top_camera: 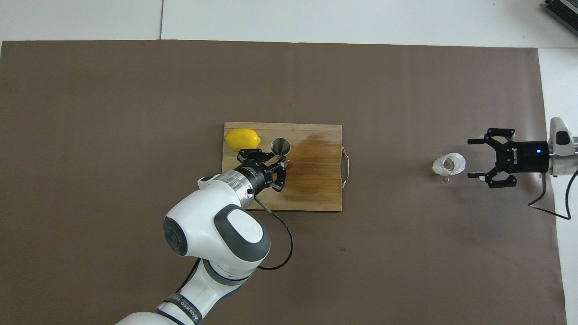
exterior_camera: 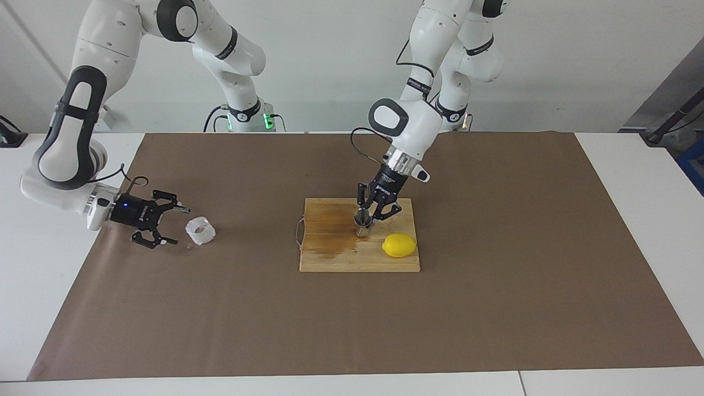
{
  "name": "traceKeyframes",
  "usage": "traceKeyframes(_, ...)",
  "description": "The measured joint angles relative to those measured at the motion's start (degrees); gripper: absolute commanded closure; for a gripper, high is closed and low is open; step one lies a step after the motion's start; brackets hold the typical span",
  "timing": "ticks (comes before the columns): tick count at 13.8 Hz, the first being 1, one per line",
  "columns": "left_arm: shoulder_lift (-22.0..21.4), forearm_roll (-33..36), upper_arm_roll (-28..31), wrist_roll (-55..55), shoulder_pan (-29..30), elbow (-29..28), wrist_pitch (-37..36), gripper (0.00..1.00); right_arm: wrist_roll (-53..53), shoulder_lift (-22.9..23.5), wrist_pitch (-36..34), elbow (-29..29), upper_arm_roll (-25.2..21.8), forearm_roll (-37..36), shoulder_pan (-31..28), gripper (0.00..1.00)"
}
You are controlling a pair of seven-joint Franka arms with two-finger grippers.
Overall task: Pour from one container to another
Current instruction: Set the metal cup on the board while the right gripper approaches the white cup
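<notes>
Counter [exterior_camera: 632,192] and brown paper cover [exterior_camera: 495,308] carry a pouring set-up split between two Franka arms; clock bearings here are read from above, with twelve pointing away from the robots.

At the middle of the paper lies a wooden cutting board [top_camera: 316,189] with a dark wet-looking stain [top_camera: 316,155]. The left hand [top_camera: 279,161] reaches over the board, fingertips drawn together on the steel jigger [top_camera: 280,146], which sits at about one o'clock from its wrist, upright, wide mouth up. Whether the jigger's foot rests on the board or hangs just clear of it cannot be told. A lemon [top_camera: 243,139] lies on the board just beside the jigger, at about ten o'clock from it.

Well apart from the board, at three o'clock toward the right arm's end of the counter, the translucent crinkled cup [top_camera: 448,164] stands alone on the paper, mouth up. The right hand [top_camera: 472,158] is low over the paper with its fingers spread wide and nothing between them. The cup lies at nine o'clock from that hand, just outside the fingertips and in line with the gap.

The right arm is plainly the nearer one to the cup. The coming move likely calls for a short, level advance toward nine o'clock until the fingers straddle the cup's wall. The thin wall looks apt to buckle under a hard squeeze.
</notes>
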Motion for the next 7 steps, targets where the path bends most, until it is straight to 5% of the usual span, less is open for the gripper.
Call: traceKeyframes(7, 0.1, 0.0, 0.0, 0.0, -0.5, 0.1, 0.2, 0.98, -1.5, 0.9, 3.2, -1.6, 0.1, 4.0, 1.9, 0.0)
